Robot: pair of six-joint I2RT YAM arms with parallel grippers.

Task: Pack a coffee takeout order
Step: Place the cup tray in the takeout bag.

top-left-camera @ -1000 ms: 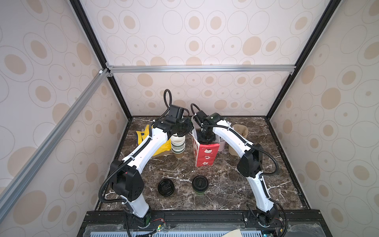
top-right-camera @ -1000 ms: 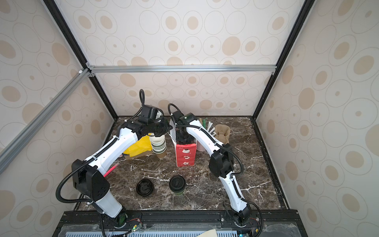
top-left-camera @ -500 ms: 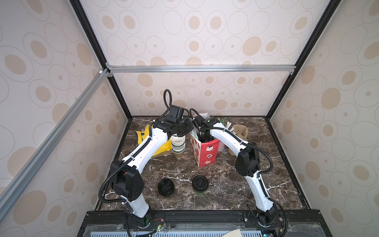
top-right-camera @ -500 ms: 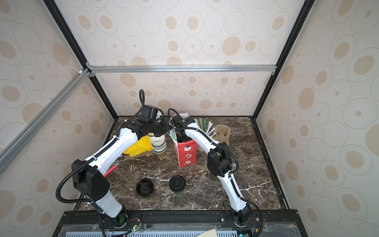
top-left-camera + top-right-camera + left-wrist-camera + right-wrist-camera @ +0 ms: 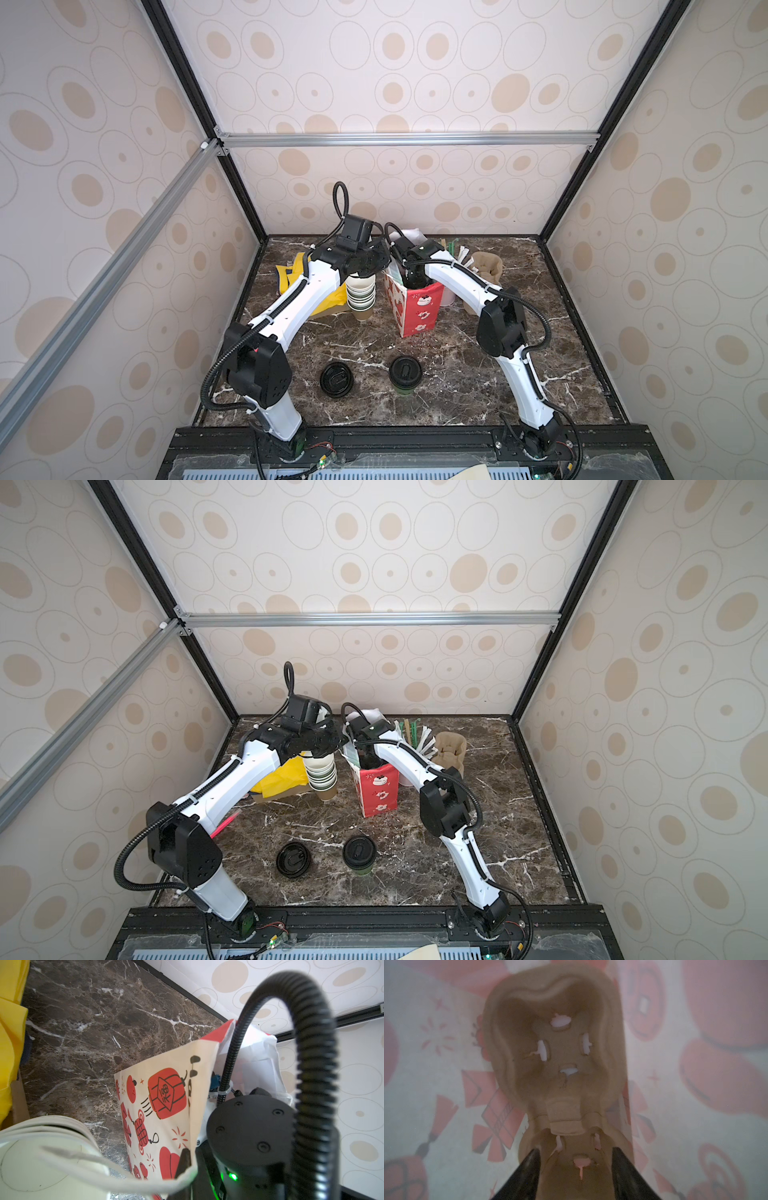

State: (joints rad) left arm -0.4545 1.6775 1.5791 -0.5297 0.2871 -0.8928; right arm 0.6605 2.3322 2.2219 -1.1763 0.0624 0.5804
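A robot lab cell: patterned wall panels (image 5: 395,62), aluminium framing (image 5: 407,139), marble-look tabletop (image 5: 457,374).

I log the right gripper (image 5: 574,1152) now sunk deeper into the red bag (image 5: 417,309), jaws spread wider apart over the pulp tray (image 5: 556,1059).

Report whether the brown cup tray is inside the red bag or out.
Inside: the right wrist view shows the cup tray surrounded by the printed walls of the bag, the right pincer open at its end.
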